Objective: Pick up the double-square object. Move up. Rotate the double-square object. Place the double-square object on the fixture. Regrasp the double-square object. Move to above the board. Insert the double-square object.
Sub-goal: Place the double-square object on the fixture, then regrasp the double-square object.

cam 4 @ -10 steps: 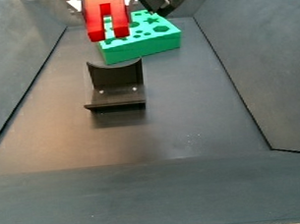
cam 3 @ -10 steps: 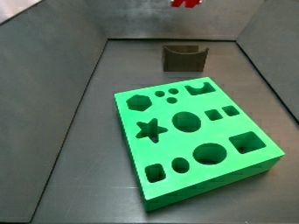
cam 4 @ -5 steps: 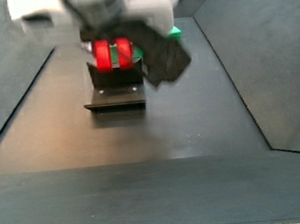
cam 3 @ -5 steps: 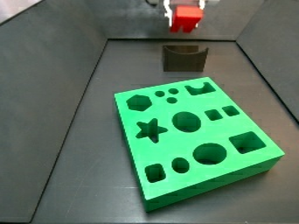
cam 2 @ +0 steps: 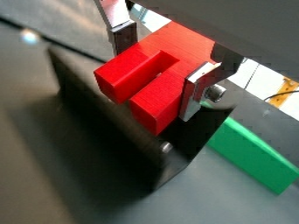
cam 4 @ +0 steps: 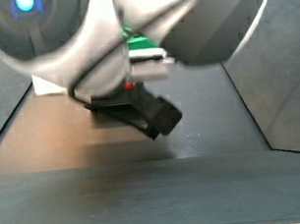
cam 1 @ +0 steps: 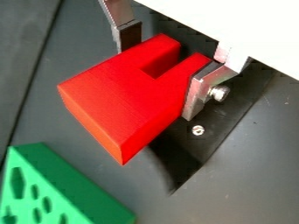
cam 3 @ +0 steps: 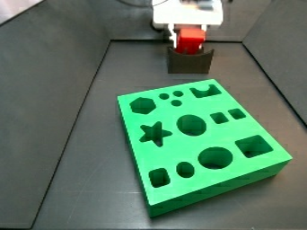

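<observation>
- Your hand grips the double-square object between its two fingers.
- The red block sits right over the fixture, just under your hand.
- The board lies nearby.

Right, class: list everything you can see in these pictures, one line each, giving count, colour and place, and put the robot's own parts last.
Double-square object: one, bright red, clamped between the gripper's fingers, directly over the fixture at the far end of the floor in a side view.
Fixture: one, dark grey-brown, on the floor beyond the board, just under the red piece.
Board: one, bright green, with many shaped cut-outs, lying flat mid-floor; no piece in its holes.
Gripper: one, silver fingers with dark pads, shut on the red piece above the fixture.
Arm: one, white and dark, filling much of a side view.
</observation>
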